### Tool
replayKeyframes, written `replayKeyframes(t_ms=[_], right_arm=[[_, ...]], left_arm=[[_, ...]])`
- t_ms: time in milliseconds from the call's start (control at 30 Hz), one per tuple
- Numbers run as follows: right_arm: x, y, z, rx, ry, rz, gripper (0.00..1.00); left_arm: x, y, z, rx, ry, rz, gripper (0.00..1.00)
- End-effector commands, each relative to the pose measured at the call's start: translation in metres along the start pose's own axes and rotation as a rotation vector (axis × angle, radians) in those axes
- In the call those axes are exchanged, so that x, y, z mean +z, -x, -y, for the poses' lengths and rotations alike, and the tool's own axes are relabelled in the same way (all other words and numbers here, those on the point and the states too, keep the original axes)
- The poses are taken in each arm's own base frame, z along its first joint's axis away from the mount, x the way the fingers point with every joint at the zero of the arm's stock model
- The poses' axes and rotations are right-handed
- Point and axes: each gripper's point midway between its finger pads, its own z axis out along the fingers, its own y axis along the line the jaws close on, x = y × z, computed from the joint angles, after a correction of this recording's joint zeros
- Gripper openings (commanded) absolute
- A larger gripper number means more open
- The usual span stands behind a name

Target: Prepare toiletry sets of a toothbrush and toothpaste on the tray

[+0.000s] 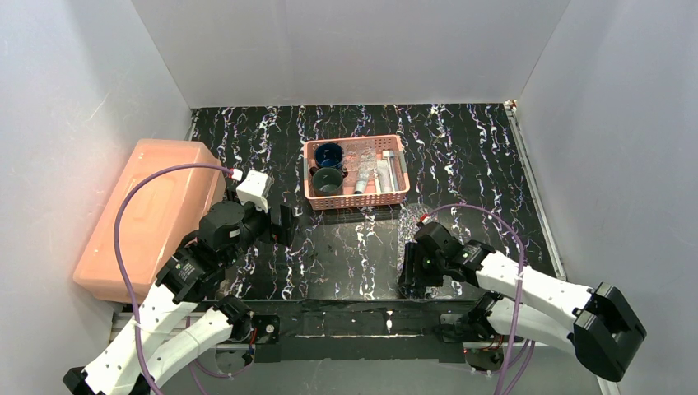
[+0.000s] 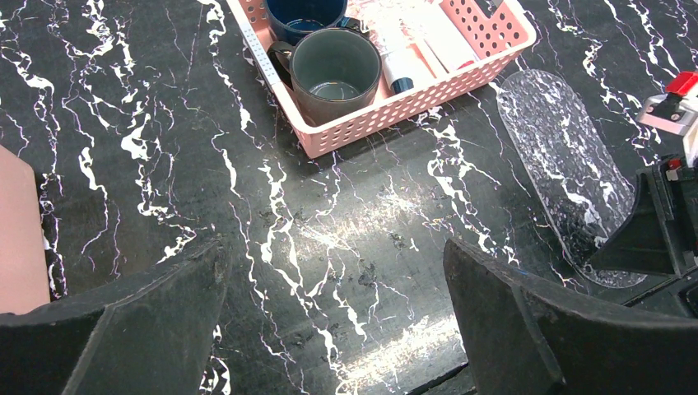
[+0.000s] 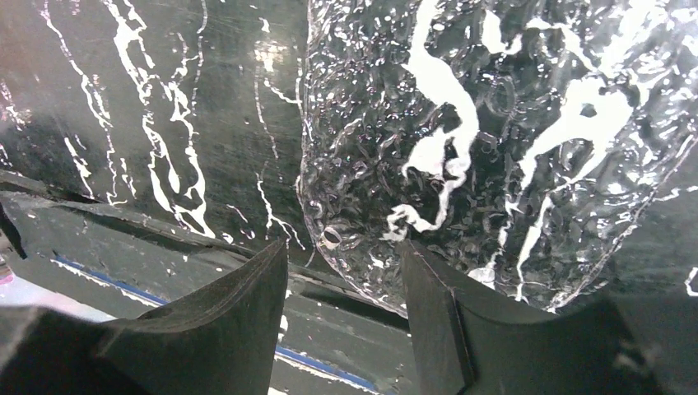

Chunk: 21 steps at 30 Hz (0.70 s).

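The clear glittery tray [image 2: 551,156] lies flat on the black marble table, right of centre, and fills the right wrist view [image 3: 494,123]. My right gripper [image 3: 344,251] is open and points down at the tray's near corner, its right finger over the rim; from above it shows near the table's front edge [image 1: 409,276]. A toothpaste tube with a dark cap [image 2: 401,70] lies in the pink basket [image 1: 355,200] among slim white pieces; I cannot single out the toothbrush. My left gripper [image 2: 333,247] hangs wide open over bare table in front of the basket [image 1: 284,224].
Two dark cups [image 1: 328,154] [image 1: 328,181] stand in the basket's left half. A big salmon plastic box [image 1: 148,214] sits along the left side. White walls close in the table, and a black rail runs along its front edge [image 1: 362,317].
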Motion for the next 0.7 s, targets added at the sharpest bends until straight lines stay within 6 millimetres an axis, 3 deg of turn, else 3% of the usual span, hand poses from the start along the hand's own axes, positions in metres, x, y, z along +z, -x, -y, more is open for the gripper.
replayKeyframes(t_ms=[0, 200, 233, 433, 667], right_arm=[[0.012, -0.005, 0.000, -0.001, -0.011, -0.004, 0.62], [0.030, -0.006, -0.030, -0.048, 0.023, -0.014, 0.62], [0.039, -0.007, -0.046, -0.076, 0.036, -0.020, 0.62], [0.074, -0.006, -0.097, -0.178, 0.059, -0.056, 0.63], [0.092, 0.001, -0.131, -0.210, 0.107, -0.063, 0.63]], left_arm=[[-0.005, 0.009, -0.003, -0.003, 0.012, 0.020, 0.99], [-0.006, 0.010, -0.003, -0.006, 0.014, 0.026, 0.99], [-0.007, 0.010, -0.004, -0.009, 0.016, 0.031, 0.99], [-0.008, 0.011, -0.005, -0.010, 0.022, 0.036, 0.99], [-0.009, 0.011, -0.006, -0.011, 0.028, 0.039, 0.99]])
